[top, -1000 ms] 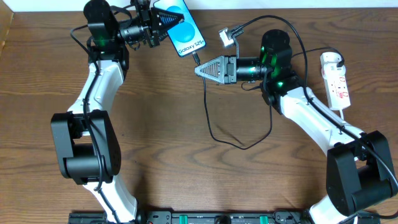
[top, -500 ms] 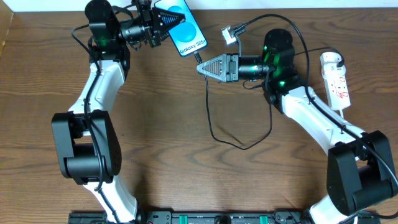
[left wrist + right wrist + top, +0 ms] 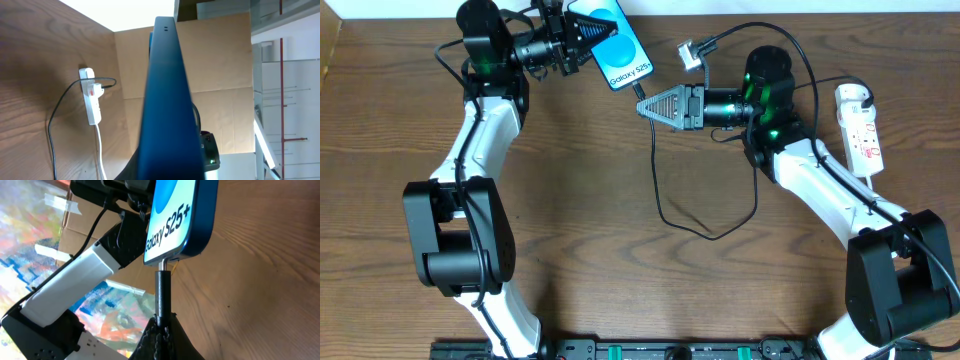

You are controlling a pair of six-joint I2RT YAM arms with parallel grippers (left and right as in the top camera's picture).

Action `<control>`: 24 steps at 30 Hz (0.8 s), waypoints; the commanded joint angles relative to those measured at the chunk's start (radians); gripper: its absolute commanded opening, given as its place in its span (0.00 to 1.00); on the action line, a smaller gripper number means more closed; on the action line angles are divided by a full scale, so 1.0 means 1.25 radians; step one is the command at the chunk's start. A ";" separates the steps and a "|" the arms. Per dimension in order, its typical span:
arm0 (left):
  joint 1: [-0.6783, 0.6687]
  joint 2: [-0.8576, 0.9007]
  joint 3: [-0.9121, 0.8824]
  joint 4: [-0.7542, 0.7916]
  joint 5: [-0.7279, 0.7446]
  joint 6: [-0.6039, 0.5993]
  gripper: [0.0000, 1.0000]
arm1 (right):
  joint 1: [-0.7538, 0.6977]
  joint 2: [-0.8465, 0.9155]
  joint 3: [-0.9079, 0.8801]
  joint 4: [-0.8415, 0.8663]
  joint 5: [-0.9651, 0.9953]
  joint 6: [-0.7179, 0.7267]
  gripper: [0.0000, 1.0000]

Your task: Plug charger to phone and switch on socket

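charger tip (image 3: 161,292) — in right claw (image 3: 161,327)

- A robotics lab bench: a left arm (image 3: 485,140) and a right arm (image 3: 820,185) reach over a wood-grain counter (image 3: 620,290).
- Plain cardboard panels (image 3: 220,55) wall it in, with metal-framed glass partitions (image 3: 285,75) beyond.
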 commanded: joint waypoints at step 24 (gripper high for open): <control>-0.069 -0.020 0.003 0.010 0.147 0.029 0.07 | -0.023 -0.016 0.000 0.012 0.086 0.011 0.01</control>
